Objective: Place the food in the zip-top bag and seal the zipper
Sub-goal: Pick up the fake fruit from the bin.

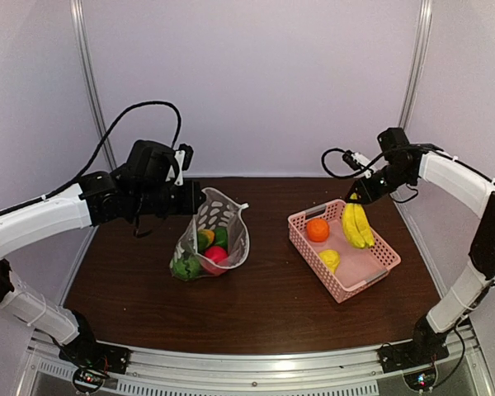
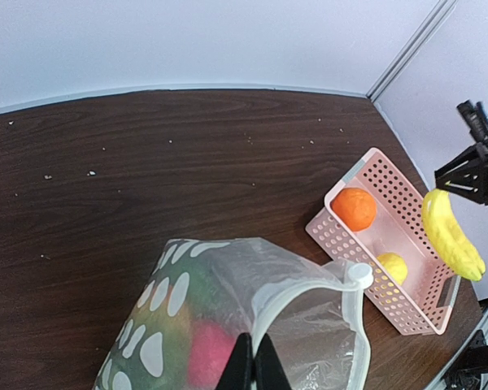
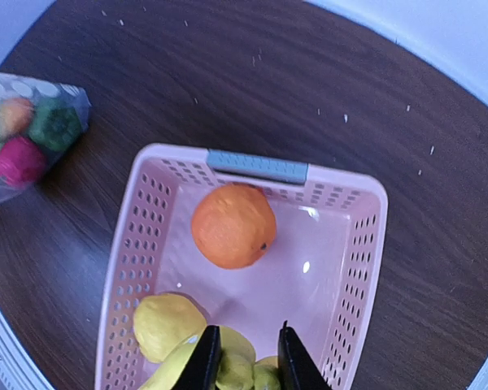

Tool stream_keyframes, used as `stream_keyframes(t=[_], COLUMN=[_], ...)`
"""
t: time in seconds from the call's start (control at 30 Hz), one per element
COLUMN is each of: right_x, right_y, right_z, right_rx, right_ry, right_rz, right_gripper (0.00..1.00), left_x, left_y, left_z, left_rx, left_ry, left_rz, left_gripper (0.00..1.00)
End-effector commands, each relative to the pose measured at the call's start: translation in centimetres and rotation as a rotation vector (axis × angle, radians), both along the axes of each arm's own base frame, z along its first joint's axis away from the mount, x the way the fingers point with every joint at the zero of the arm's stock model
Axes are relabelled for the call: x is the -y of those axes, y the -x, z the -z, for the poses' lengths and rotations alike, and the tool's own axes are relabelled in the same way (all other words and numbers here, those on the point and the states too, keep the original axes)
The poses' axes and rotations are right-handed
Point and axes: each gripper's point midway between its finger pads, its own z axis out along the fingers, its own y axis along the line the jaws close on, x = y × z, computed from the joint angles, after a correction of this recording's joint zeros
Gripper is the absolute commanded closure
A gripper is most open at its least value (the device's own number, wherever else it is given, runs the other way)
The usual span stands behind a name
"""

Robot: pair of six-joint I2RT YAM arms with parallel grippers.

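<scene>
The zip-top bag (image 1: 220, 233), clear with white dots, stands open on the table with green, red and orange food inside. My left gripper (image 2: 256, 363) is shut on the zipper strip at the bag's mouth, holding that edge up. The white slider tab (image 2: 359, 275) sits at the far end of the zipper. My right gripper (image 3: 244, 357) is shut on the yellow bananas (image 1: 356, 224), which hang over the pink basket (image 1: 349, 289). An orange ball (image 3: 233, 225) and a yellow lemon (image 3: 167, 325) lie in the basket.
The basket has a grey handle strip (image 3: 257, 166) on its far rim. Dark wooden table (image 1: 264, 297) lies between bag and basket. White walls with metal rails close in the back and sides.
</scene>
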Motion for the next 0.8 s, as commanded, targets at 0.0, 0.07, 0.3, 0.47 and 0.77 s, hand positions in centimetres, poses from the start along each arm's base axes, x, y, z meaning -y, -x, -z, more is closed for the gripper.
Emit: stream_keyframes(t=[0.0,0.07,0.3,0.47,0.77], right_x=[-3.6,-5.4,-14.0,-19.8,-25.4], right_y=[0.3,0.6,2.8,4.4,3.8], right_z=[-9.0,-11.7,-18.6,-20.7,-21.2], right_rx=[0.165,0.216,0.402,0.45,0.565], right_ry=[-0.21,-0.284,-0.426,-0.497,-0.422], right_rz=[-0.063,-0.103,-0.288,-0.364,-0.244], right_gripper=[0.92,0.94,1.0,1.0,1.0], left_x=[0.9,1.1,1.5,1.7,1.6], left_y=[-0.6,-0.7,-0.7,-0.7,-0.7], left_z=[-0.7,-0.8,-1.5,-2.2,-3.2], left_rx=[0.015,0.013,0.009,-0.006,-0.109], left_ry=[0.047,0.057,0.097,0.145,0.303], left_rz=[0.004,0.004,0.003,-0.007,-0.122], left_gripper=[1.0,1.0,1.0,1.0,1.0])
